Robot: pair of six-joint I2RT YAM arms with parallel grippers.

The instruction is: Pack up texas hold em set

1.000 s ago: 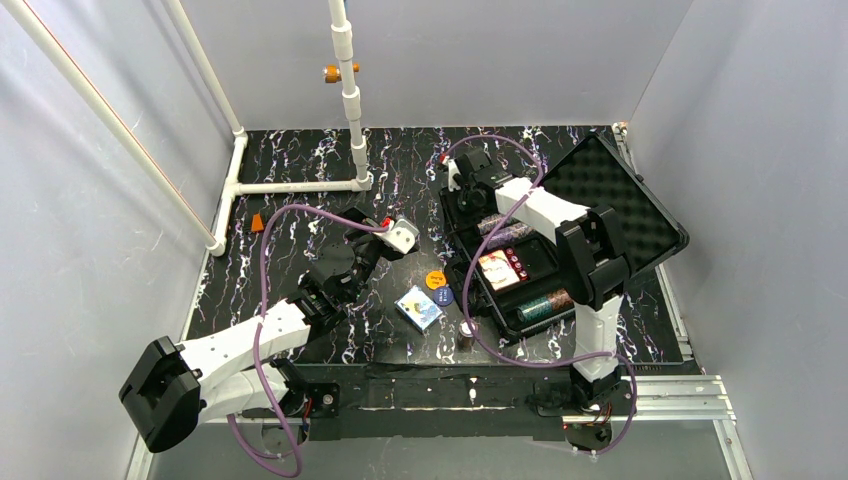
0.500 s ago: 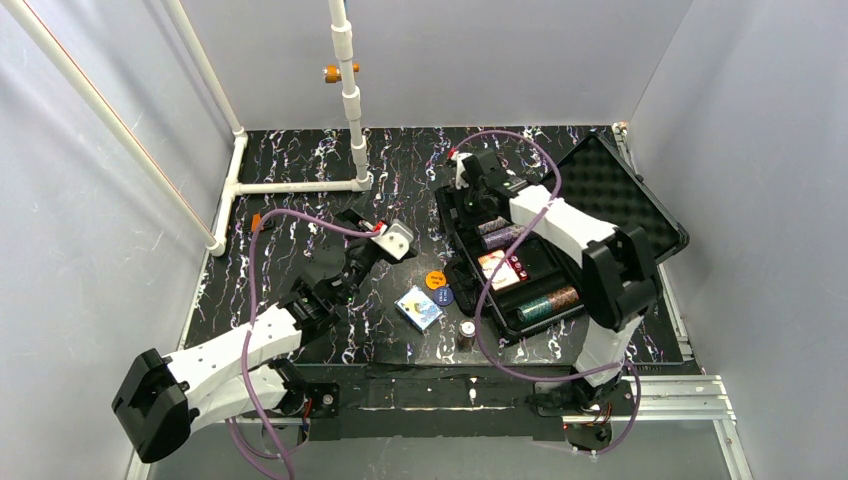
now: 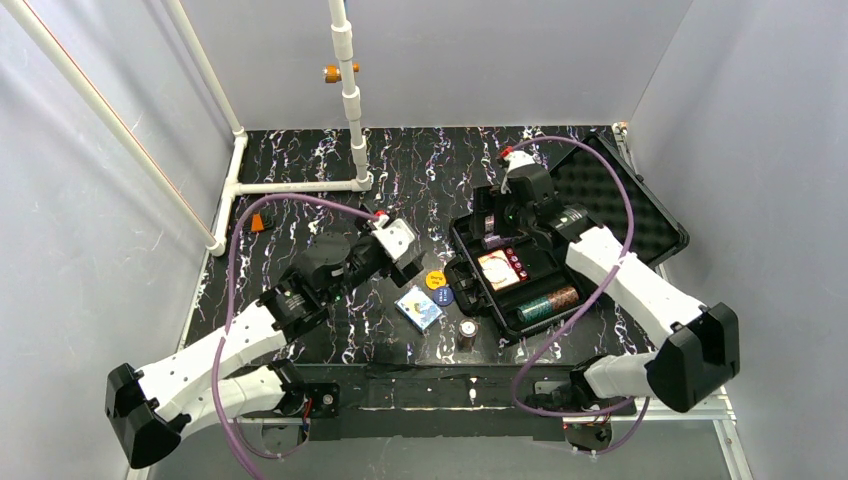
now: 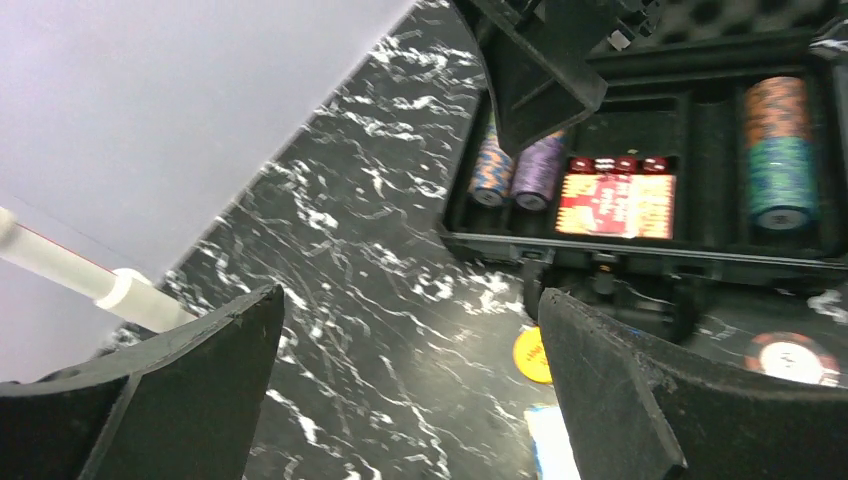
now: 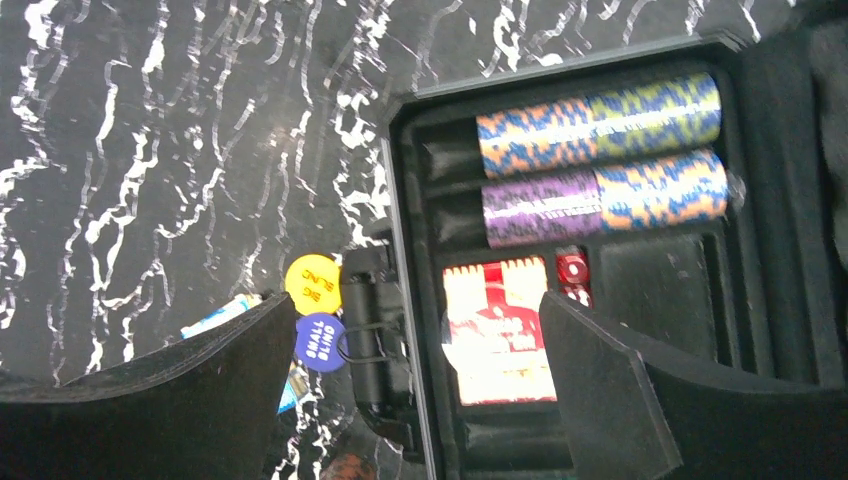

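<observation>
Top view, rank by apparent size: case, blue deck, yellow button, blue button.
1. case
2. blue deck
3. yellow button and blue button: they look alike, so no ranking between them.

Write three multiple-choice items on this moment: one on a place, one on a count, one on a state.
1. Where is the blue card deck?
A. inside the case
B. on the table, left of the case
C. in a gripper

2. How many round buttons lie beside the case?
A. one
B. two
C. four

3. How does the right gripper stand?
A. open and empty
B. shut on a chip stack
C. shut on the red deck

Answers:
1 B: the deck lies on the marbled table next to the buttons.
2 B: a yellow one and a blue one lie together by the case's left wall.
3 A: its fingers stand wide apart over the case with nothing between them.
</observation>
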